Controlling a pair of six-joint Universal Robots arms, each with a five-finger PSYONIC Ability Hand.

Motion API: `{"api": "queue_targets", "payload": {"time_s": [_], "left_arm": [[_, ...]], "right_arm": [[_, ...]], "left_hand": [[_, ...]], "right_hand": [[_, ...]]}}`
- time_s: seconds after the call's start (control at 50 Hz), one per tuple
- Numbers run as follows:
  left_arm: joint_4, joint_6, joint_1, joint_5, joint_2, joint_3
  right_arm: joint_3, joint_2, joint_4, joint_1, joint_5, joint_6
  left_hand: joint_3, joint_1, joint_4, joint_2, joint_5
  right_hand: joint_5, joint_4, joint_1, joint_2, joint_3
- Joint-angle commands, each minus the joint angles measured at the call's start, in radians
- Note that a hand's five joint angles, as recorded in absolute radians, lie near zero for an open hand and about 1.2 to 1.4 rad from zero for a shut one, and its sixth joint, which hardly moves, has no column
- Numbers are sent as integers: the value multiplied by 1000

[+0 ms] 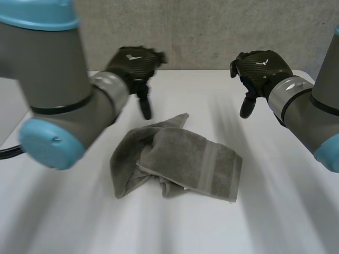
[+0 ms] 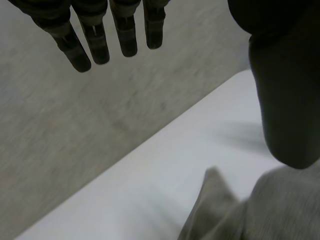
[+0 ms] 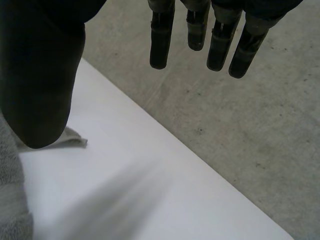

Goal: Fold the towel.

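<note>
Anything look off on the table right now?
Yes: the towel lies in a crumpled heap on the table, layers bunched, one corner poking toward the far edge. The left hand and right hand hover open, off it.

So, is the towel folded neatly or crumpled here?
Crumpled: the towel lies in a rumpled heap on the table, layers overlapping unevenly, one corner poking out toward the far edge.

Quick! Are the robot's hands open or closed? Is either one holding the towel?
Left hand: open, fingers straight, holding nothing, not touching the towel.
Right hand: open, fingers straight, holding nothing.
</note>
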Motion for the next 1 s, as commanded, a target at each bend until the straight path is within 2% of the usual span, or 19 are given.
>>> {"api": "queue_targets", "payload": {"time_s": [0.02, 0.1, 0.14, 0.16, 0.2, 0.26, 0.36, 0.4, 0.56, 0.7, 0.74, 0.8, 0.94, 1.0], "left_arm": [[51, -12, 100, -2, 139, -277], [67, -10, 136, 2, 202, -410], [76, -10, 143, 14, 239, -523], [76, -10, 143, 14, 239, -523], [79, -10, 143, 43, 262, -619], [90, -12, 140, 79, 267, -687], [131, -18, 134, 105, 261, -764], [149, -18, 136, 105, 254, -776], [240, -44, 134, 90, 172, -769], [288, -64, 136, 74, 95, -712], [291, -62, 134, 36, 51, -675], [292, -59, 136, -1, 11, -642], [295, -55, 136, -25, -49, -592], [298, -55, 136, -25, -68, -571]], "right_arm": [[50, -8, 4, 17, -19, -82], [100, -18, 22, 60, -75, -138], [117, -15, 50, 80, -86, -163], [129, -12, 85, 97, -88, -191], [143, -6, 117, 114, -89, -205], [174, -5, 146, 124, -99, -208], [240, -6, 93, 135, -108, -171], [290, -6, 7, 154, -108, -93], [384, 17, -123, 169, -99, 62], [404, 92, -188, 192, -74, 72], [397, 126, -216, 209, -25, 75], [390, 138, -223, 213, -1, 75], [355, 209, -237, 232, 9, 75], [328, 239, -246, 230, 41, 73]], "left_hand": [[-29, -46, -39, -35, -178], [30, 13, 20, 24, -119], [214, 197, 203, 207, 65], [215, 198, 205, 209, 66], [422, 405, 412, 416, 274], [517, 500, 507, 511, 368], [508, 491, 498, 502, 360], [500, 483, 489, 494, 351], [303, 286, 293, 297, 155], [300, 283, 290, 294, 151], [300, 283, 290, 294, 151], [297, 280, 287, 291, 148], [285, 268, 275, 279, 137], [288, 271, 278, 282, 140]], "right_hand": [[-58, -71, -56, -65, -58], [-29, -42, -27, -36, -29], [3, -10, 5, -4, 4], [32, 19, 34, 25, 33], [83, 70, 85, 75, 83], [147, 134, 149, 140, 147], [165, 152, 167, 158, 165], [165, 152, 167, 158, 165], [135, 123, 138, 128, 136], [103, 90, 105, 96, 103], [42, 29, 44, 35, 42], [-37, -50, -35, -45, -37], [-6, -18, -3, -13, -5], [56, 43, 58, 49, 56]]}}
